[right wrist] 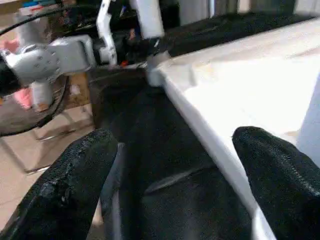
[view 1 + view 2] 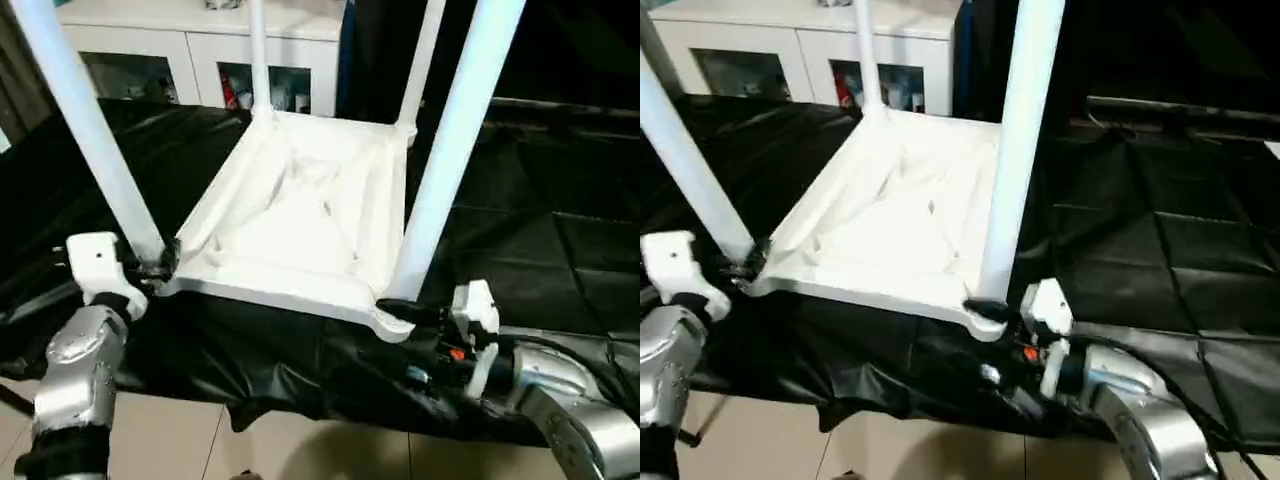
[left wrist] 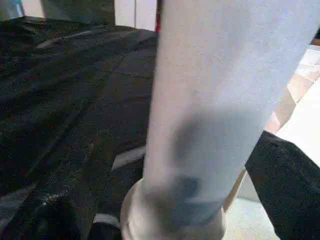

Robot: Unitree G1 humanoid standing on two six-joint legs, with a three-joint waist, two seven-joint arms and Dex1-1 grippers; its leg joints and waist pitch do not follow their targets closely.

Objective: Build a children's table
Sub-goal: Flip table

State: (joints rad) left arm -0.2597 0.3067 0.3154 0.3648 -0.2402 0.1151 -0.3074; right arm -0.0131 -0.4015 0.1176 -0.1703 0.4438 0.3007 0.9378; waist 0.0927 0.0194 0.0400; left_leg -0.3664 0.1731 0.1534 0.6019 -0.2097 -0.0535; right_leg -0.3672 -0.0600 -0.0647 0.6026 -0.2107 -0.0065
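On the black-draped work table (image 2: 560, 230) the tabletop (image 2: 300, 225) lies underside up with four legs (image 2: 455, 140) standing; only the right wrist view shows the right gripper (image 1: 175, 175) spread wide astride its near edge, while the left gripper (image 2: 150, 270) at the near-left leg (image 2: 90, 130) is unreadable

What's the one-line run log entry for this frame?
stage: tabletop upside down on black-draped table, four legs standing in sockets | left gripper: at near-left corner | right gripper: open, at near-right corner
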